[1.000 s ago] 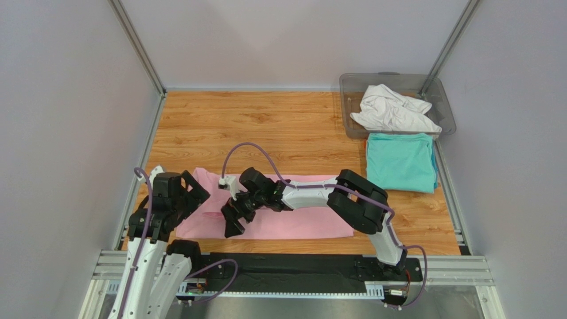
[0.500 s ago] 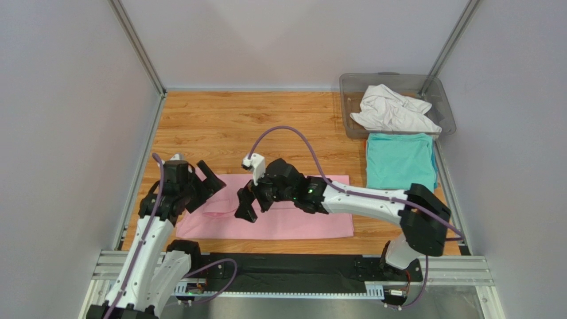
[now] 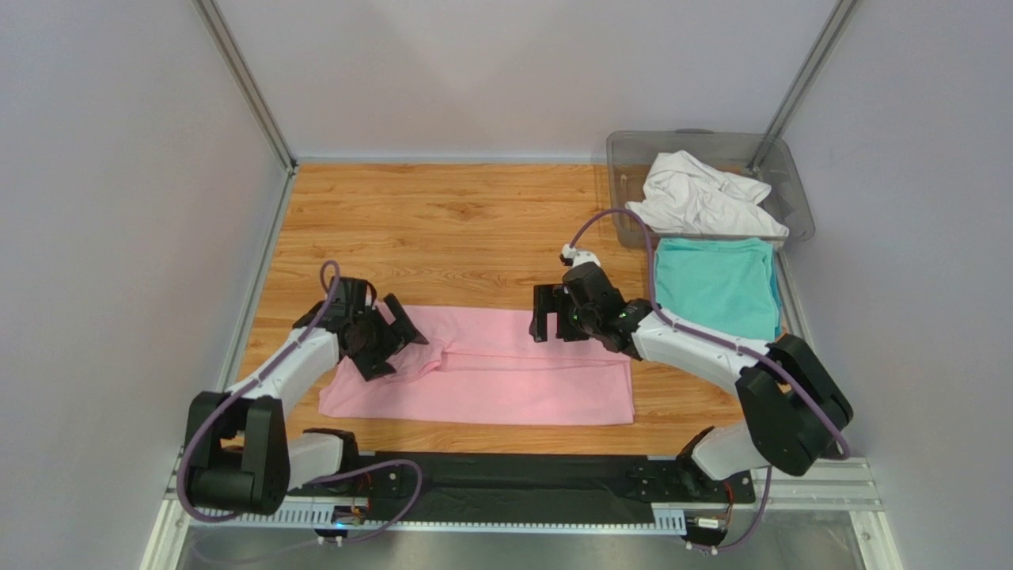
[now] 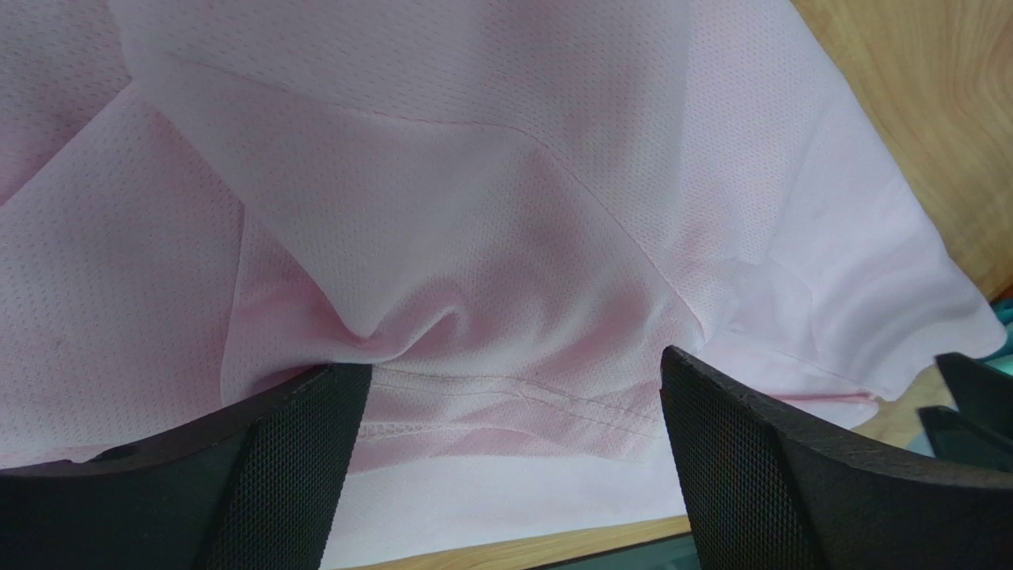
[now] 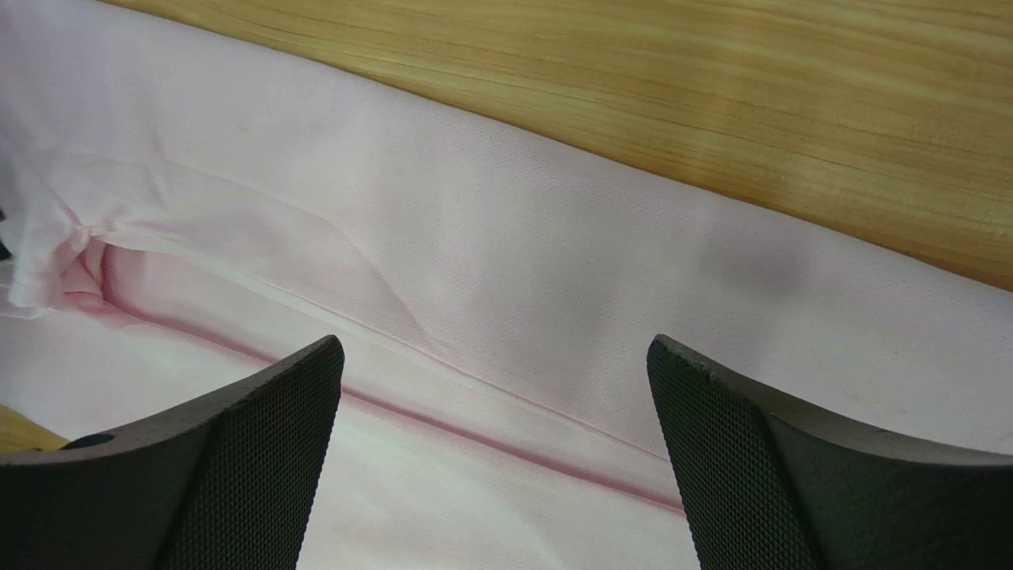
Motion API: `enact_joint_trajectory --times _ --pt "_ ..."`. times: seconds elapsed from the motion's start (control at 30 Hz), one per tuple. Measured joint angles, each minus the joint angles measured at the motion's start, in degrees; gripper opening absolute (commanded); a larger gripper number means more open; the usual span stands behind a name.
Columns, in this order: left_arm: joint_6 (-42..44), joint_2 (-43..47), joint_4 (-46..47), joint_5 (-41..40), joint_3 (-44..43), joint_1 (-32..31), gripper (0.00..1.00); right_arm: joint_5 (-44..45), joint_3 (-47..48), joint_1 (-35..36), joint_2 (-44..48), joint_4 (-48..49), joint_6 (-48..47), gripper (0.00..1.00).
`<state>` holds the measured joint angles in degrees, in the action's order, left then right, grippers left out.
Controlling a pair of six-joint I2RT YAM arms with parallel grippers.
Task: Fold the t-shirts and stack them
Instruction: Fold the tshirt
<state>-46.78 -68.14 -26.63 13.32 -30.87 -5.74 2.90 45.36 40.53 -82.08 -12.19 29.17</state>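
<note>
I see the light pink, soft cloth t-shirt lying as a folded strip near my side of the wooden table, long axis left to right. My left gripper hangs spread wide over its rumpled left end (sleeve seams show there) — my right gripper, equally wide and empty, sits at its far edge, right of centre.

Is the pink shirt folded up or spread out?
Partly folded: the pink shirt lies flat as a long strip, layers doubled along a lengthwise crease.
</note>
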Motion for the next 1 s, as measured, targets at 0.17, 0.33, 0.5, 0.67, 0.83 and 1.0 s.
enact_joint_trajectory --times 0.17,0.33,0.5,0.67,0.83,1.0 --pt "0.2 -8.9 0.8 0.5 -6.4 -0.2 1.00 -0.2 0.5 -0.6 -7.4 0.0 0.2 1.00" --pt "1.3 -17.5 -1.2 -2.1 -14.8 -0.2 1.00 -1.3 -0.2 -0.6 -7.3 1.9 1.9 1.00" --pt "1.7 -29.8 -2.6 -1.2 -27.9 -0.6 0.99 -4.2 -7.0 1.8 -1.7 6.1 4.5 1.00" --pt "1.8 -41.8 -6.4 -1.3 -44.1 -3.8 0.99 -8.0 -10.8 11.3 2.3 6.6 6.4 1.00" --pt "2.2 -55.2 -12.1 -1.4 -64.4 -8.0 1.00 -12.6 -11.5 17.2 2.4 8.2 7.0 1.00" --pt "2.1 -65.5 -17.6 0.4 -81.2 -11.9 1.00 -17.2 -10.4 21.1 -1.6 14.1 7.0 1.00"
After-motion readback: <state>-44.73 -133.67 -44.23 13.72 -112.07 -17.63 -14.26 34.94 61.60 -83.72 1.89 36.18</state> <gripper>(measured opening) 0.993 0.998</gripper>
